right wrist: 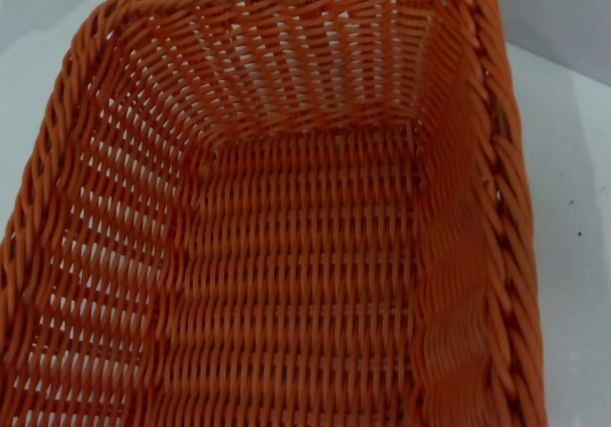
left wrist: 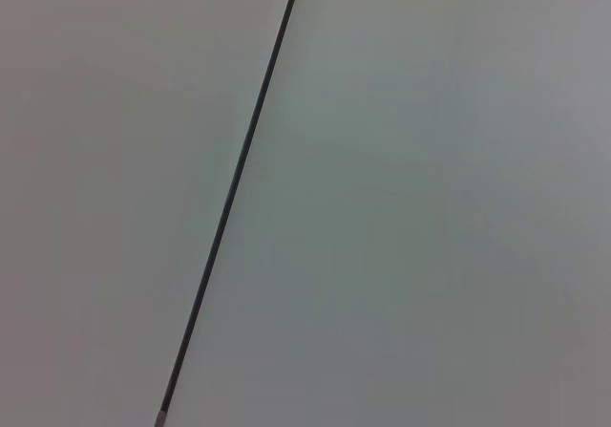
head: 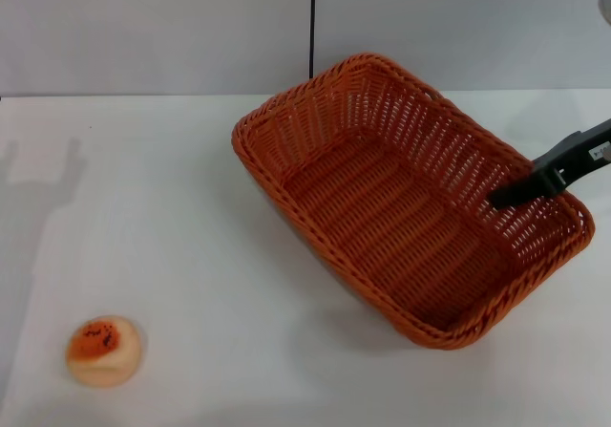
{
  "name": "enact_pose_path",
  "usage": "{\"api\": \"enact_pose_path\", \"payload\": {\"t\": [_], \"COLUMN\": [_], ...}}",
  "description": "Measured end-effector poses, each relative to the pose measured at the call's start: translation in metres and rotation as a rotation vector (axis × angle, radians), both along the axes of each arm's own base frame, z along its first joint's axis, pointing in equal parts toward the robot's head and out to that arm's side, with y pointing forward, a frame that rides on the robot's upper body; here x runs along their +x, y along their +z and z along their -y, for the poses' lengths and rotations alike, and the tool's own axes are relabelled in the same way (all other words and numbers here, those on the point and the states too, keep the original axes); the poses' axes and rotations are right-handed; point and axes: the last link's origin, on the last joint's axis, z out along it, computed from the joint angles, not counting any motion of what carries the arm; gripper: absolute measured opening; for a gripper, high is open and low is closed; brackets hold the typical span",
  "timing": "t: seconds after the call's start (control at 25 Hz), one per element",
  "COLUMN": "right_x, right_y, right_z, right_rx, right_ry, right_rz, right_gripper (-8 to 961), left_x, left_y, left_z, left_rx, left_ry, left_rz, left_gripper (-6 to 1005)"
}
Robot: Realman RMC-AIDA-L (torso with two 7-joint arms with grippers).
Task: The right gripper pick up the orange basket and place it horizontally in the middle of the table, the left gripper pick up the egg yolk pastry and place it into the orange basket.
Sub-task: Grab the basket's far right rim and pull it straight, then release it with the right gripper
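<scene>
The orange basket [head: 401, 212] sits at the table's centre-right, turned diagonally, and it still rests on the tabletop. My right gripper [head: 523, 192] comes in from the right edge and is closing on the basket's right wall; one black finger shows inside the weave, the other is hidden behind it. The right wrist view looks straight into the empty basket [right wrist: 286, 255]. The egg yolk pastry [head: 103, 351], a cream bun with a glossy orange top, lies near the front left corner of the white table [head: 172, 217]. The left gripper is out of view.
A pale grey wall with a vertical dark seam [head: 311, 21] stands behind the table. The left wrist view shows only that wall and seam [left wrist: 229, 198]. White tabletop lies between the pastry and the basket.
</scene>
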Motion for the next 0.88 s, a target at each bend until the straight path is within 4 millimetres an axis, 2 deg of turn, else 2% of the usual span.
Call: {"api": "enact_pose_path", "payload": {"t": [0.28, 0.48, 0.88], "right_x": [0.001, 0.001, -0.001], "right_y": [-0.001, 0.000, 0.016], "right_z": [0.001, 0.001, 0.004], "right_rx": [-0.002, 0.008, 0.079], "right_ry": [0.000, -0.003, 0.042], "right_rz": [-0.001, -0.009, -0.083], "right_gripper": [343, 154, 156], "left_x": [0.000, 0.000, 0.001], "left_y": [0.000, 0.000, 0.000], "left_z": [-0.001, -0.002, -0.002], "left_rx": [-0.001, -0.001, -0.003], "left_ry": [0.001, 0.001, -0.003], "left_rz": [0.001, 0.000, 0.011], "left_gripper": [859, 859, 860]}}
